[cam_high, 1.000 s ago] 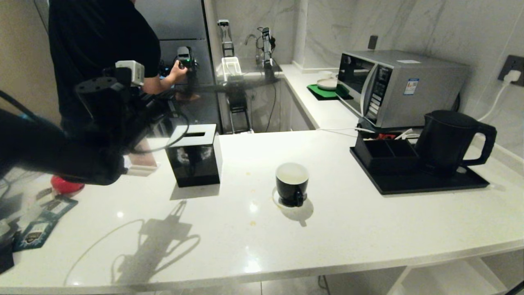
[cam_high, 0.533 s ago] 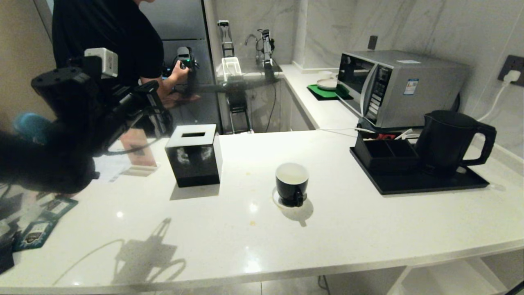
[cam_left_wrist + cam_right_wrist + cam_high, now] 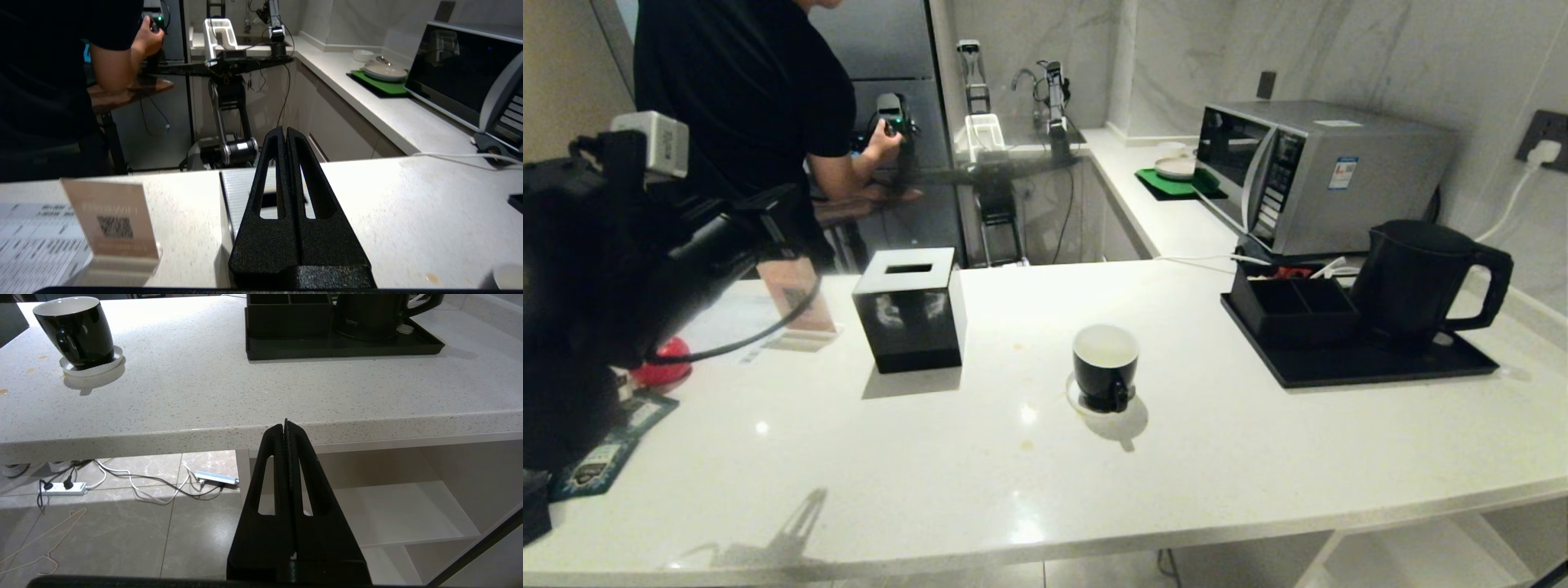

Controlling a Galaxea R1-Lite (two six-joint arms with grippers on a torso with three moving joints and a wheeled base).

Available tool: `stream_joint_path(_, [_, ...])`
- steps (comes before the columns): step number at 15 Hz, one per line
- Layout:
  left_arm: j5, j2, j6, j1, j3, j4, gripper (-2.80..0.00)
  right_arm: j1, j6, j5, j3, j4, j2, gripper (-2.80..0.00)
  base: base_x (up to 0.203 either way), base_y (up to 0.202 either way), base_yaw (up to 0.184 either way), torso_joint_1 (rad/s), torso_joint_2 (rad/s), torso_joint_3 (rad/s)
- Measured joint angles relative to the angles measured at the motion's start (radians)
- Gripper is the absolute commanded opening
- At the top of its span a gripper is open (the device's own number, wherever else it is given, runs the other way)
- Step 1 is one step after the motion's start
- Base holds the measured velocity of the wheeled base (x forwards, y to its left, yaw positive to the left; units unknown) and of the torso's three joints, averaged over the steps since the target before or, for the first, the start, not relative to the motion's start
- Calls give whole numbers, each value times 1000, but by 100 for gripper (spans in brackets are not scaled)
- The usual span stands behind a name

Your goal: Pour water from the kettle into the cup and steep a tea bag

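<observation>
The black cup (image 3: pixel 1104 366) with a white inside stands on a white coaster mid-counter, also seen from the right wrist (image 3: pixel 77 332). I cannot tell whether water is in it. The matte black kettle (image 3: pixel 1417 282) stands on a black tray (image 3: pixel 1364 371) at the right, handle pointing right. The tea bag is out of view. My left gripper (image 3: pixel 796 208) hangs shut and empty above the counter's left end, in front and left of a black tissue box; in its wrist view its tips (image 3: pixel 284 132) are pressed together. My right gripper (image 3: pixel 286 425) is shut and empty, in front of the counter's front edge.
The tissue box (image 3: pixel 911 310) stands left of the cup. A low organizer box (image 3: pixel 1290 306) shares the tray, with a microwave (image 3: pixel 1307 171) behind it. A person in black (image 3: pixel 743 98) stands beyond the counter's left end. Teal packets (image 3: pixel 596 465), a red object (image 3: pixel 662 371) and a card sign (image 3: pixel 112 220) lie at the left.
My left arm has risen and drawn back to the left, and its shadow has slid toward the counter's front edge. Cup and kettle have not moved.
</observation>
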State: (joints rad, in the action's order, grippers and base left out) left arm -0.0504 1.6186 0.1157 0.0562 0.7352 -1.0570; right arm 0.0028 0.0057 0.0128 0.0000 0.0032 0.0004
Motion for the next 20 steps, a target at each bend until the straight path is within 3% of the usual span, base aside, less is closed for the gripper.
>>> stream_joint_path(8, [1, -293, 15, 0, -360, 9, -280, 0, 0, 0, 0, 0, 0, -280, 0, 0, 0, 0, 0, 0])
stream_joint_path(12, [5, -437, 15, 0, -470, 90, -280, 0, 0, 0, 0, 0, 0, -280, 0, 0, 0, 0, 0, 0])
stream_joint_path(16, [11, -628, 14, -1, -555, 259, -280, 0, 0, 0, 0, 0, 0, -280, 0, 0, 0, 0, 0, 0])
stream_joint_path(20, [14, -937, 13, -2, -578, 590, -280, 0, 0, 0, 0, 0, 0, -280, 0, 0, 0, 0, 0, 0])
